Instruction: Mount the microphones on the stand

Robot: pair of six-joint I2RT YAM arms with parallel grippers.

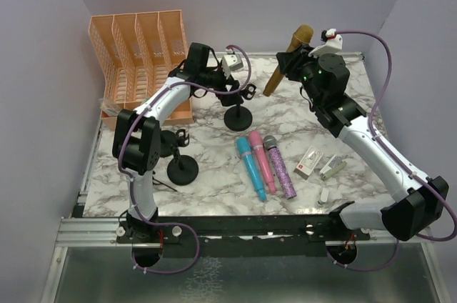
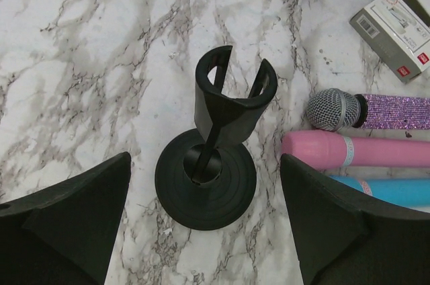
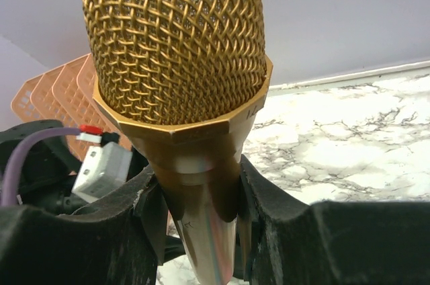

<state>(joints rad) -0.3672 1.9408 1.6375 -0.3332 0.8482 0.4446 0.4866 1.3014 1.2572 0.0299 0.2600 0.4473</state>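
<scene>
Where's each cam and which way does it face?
Top external: above and behind the robot, looking down on the marble table; left arm and right arm show.
Left wrist: on the left arm, facing down at a stand; left pincer fingers open at the corners.
Right wrist: on the right arm, facing the back wall; right pincer clamps the gold microphone.
Shared: top and left wrist both show that stand.

marble table [image 1: 214, 174] | holds: cyan microphone [image 1: 251, 167], pink microphone [image 1: 262, 156], purple microphone [image 1: 280, 169], stands [image 1: 238, 117], boxes [image 1: 308, 162]
</scene>
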